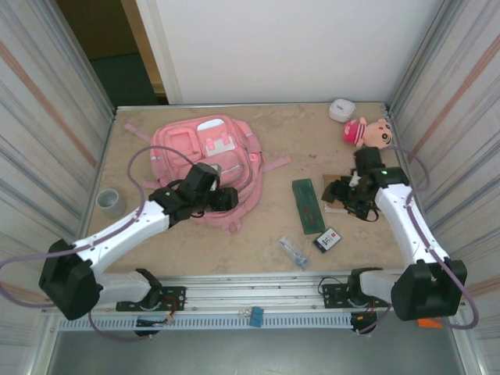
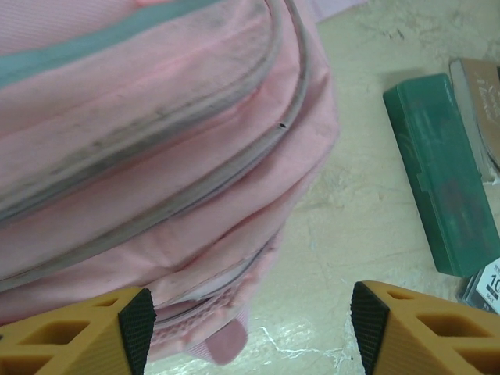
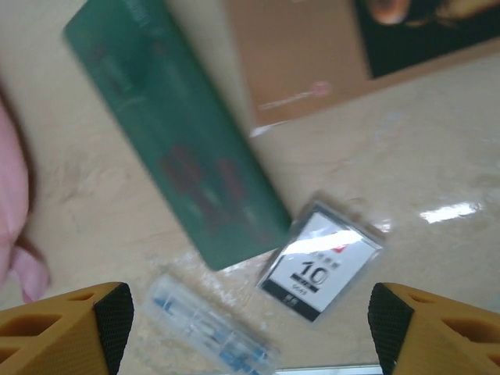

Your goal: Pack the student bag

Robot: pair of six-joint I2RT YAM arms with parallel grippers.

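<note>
Left gripper (image 2: 251,324): in the left wrist view the two orange fingers with black pads stand wide apart, released, with nothing between them. The left pad (image 2: 137,328) overlaps the bag's near edge; contact cannot be confirmed. The gap between the fingers shows the bag's edge and bare table (image 2: 351,258).

Right gripper (image 3: 250,328): in the right wrist view its fingers are likewise spread and released, grasping nothing. It hangs over small items on the right half of the table.

Bag (image 1: 207,152): large, pink, lying flat on the far left part of the table with its front pockets facing up. A strap trails from its right side. In the top view the left gripper sits over the bag's near right corner.

Items right of the bag:
- Green case (image 1: 308,205): long and flat, just right of the bag and apart from it.
- Card pack (image 3: 320,262): clear sleeve marked "10", near the case's near end.
- Clear packet (image 3: 211,328): blue contents, left of the card pack, near side.
- Brown card (image 3: 305,55): just right of the case, below the right arm in the top view.

Other items:
- Doll (image 1: 367,131): far right.
- White disc (image 1: 341,109): just beyond the doll.
- Tape roll (image 1: 110,201): left edge.
</note>
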